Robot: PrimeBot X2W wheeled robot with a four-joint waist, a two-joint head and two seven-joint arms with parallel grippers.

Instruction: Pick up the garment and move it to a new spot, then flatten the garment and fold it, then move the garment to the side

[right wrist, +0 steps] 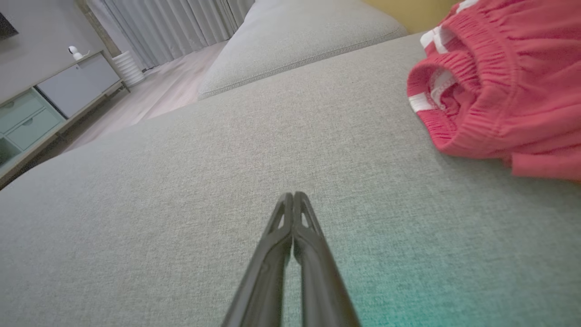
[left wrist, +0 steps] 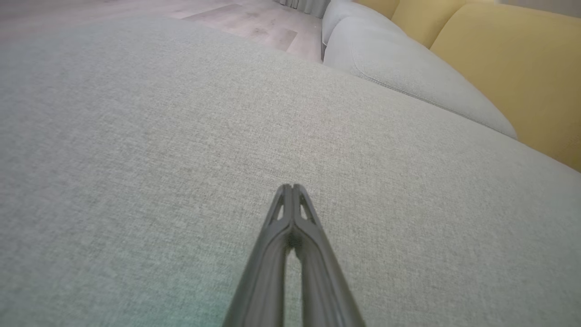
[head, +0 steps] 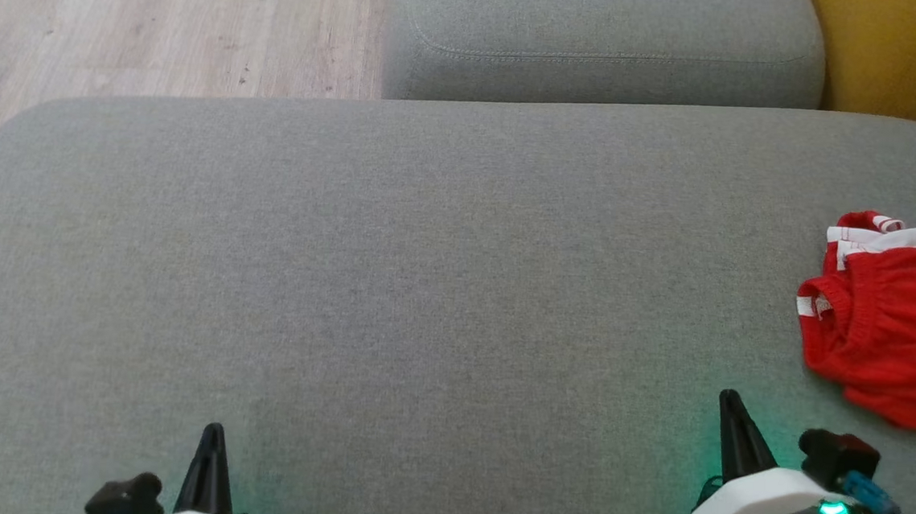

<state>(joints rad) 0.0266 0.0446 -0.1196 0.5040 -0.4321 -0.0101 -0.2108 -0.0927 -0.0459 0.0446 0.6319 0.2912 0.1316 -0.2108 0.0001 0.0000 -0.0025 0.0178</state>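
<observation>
My left pincer (head: 213,435) sits low on my left with its 2 dark fingers pressed together into a single point, above the grey seat cushion (head: 424,287). In my left wrist view the tips meet flush, with only a thin slit further down the shafts.

My right pincer (head: 731,405) is closed the same way, its 2 fingers joined at the tip over the same cushion, with a green glow from my wrist on the fabric beside it.

The garment (head: 896,336), red with white trim and a gathered elastic waistband, lies in a loose bundle at the far right of the seat cushion, partly cut off by the edge of my head view. It is ahead of and to the right of my right pincer, near it but not touching.

A second grey cushion (head: 602,41) lies beyond the seat, with pale wooden floor (head: 120,16) to its left.
</observation>
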